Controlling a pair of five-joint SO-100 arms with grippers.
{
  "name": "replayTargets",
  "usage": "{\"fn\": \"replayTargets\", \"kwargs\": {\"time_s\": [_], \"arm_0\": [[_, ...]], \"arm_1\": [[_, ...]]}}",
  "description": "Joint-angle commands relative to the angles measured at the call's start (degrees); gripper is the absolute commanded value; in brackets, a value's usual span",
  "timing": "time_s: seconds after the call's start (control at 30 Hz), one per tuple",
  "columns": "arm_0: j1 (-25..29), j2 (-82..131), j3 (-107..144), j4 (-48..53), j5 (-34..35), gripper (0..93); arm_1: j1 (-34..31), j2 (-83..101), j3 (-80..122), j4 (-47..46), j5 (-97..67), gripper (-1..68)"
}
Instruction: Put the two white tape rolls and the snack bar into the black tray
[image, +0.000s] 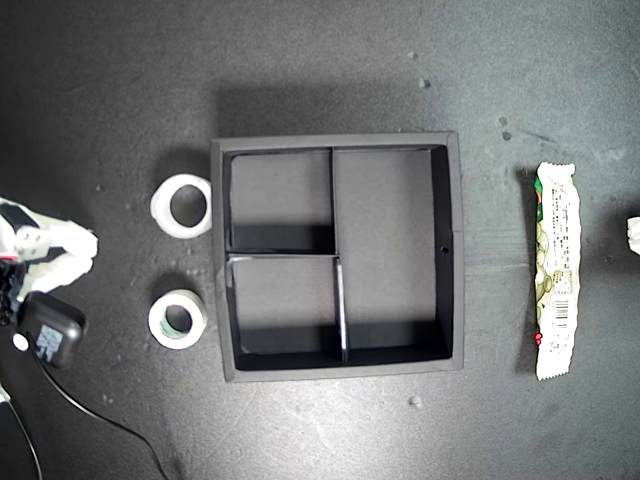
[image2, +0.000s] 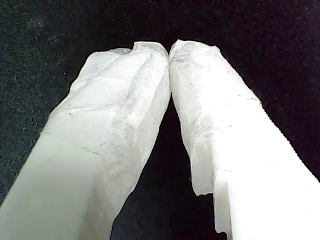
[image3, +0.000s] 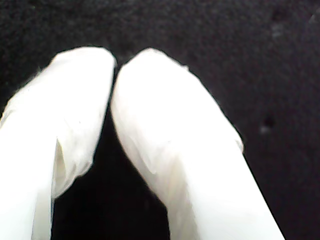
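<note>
No word, brand or number can be read anywhere. The snack bar (image: 555, 271), lying at three o'clock of the black tray (image: 455, 250) in the exterior view, carries green and red print too small to make out, and a barcode near its six o'clock end whose digits are illegible. A black block (image: 48, 330) at the tray's eight o'clock bears a pale label, also unreadable

In the exterior view, both tape rolls (image: 181, 205) (image: 177, 318) lie left of the tray (image: 452, 250); the snack bar (image: 555, 270) lies right.
</note>
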Motion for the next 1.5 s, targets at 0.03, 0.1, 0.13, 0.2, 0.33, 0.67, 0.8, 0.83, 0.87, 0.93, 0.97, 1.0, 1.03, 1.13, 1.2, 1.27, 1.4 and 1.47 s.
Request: {"fn": "replayTargets", "kwargs": {"time_s": [0.03,0.1,0.13,0.2,0.33,0.67,0.8,0.83,0.87,0.93,0.97,1.0,1.03,1.13,1.2,1.27,1.4,1.47], "arm_0": [[0.2,2.8,3.6,1.9,0.4,0.4],[0.2,2.8,3.6,1.9,0.4,0.4],[0.2,2.8,3.6,1.9,0.4,0.4],[0.2,2.8,3.6,1.9,0.4,0.4],[0.2,2.8,3.6,1.9,0.4,0.4],[-0.4,2.8,3.6,1.9,0.1,0.2],[-0.4,2.8,3.6,1.9,0.4,0.2],[-0.4,2.8,3.6,1.9,0.4,0.2],[-0.4,2.8,3.6,1.9,0.4,0.1],[-0.4,2.8,3.6,0.0,2.2,0.1],[-0.4,2.8,3.6,-1.7,2.7,0.1],[-0.4,2.8,3.6,-3.0,2.4,0.1],[-0.4,2.8,3.6,-4.5,1.4,0.1],[2.1,2.8,3.6,-8.6,-4.0,0.1],[2.5,2.8,3.6,-11.2,-1.8,0.1],[2.6,2.8,3.6,-13.4,1.3,0.0],[4.1,2.8,3.6,-15.9,4.8,0.0],[3.6,2.8,3.6,-17.7,5.7,0.0]], "arm_1": [[0.8,0.3,0.7,0.2,-1.2,1.3],[0.8,0.3,0.7,0.2,-1.3,3.3],[0.9,0.3,0.7,0.2,-1.2,3.7],[1.0,0.3,0.7,0.2,-1.1,3.1],[1.1,0.3,0.7,0.2,-1.1,2.4],[1.1,0.3,0.7,0.2,-1.2,0.0],[1.1,0.3,0.7,0.2,-1.2,0.0],[1.1,0.3,0.7,0.2,-1.2,0.0],[1.1,0.3,0.7,0.2,-1.2,-0.1],[1.1,0.3,0.7,0.2,-0.6,-0.1],[1.1,0.3,0.7,0.2,0.8,-0.2],[1.1,0.3,0.7,0.1,2.5,-0.2],[1.1,0.3,0.7,-1.0,3.0,-0.2],[1.8,0.3,0.7,-5.8,0.4,-0.2],[1.0,0.3,0.7,-7.0,1.1,-0.2],[1.1,0.3,0.7,-7.0,1.3,-0.2],[-0.1,0.3,0.7,-11.4,-0.5,-0.2],[-0.8,0.3,0.7,-15.9,-4.0,-0.2]]}}
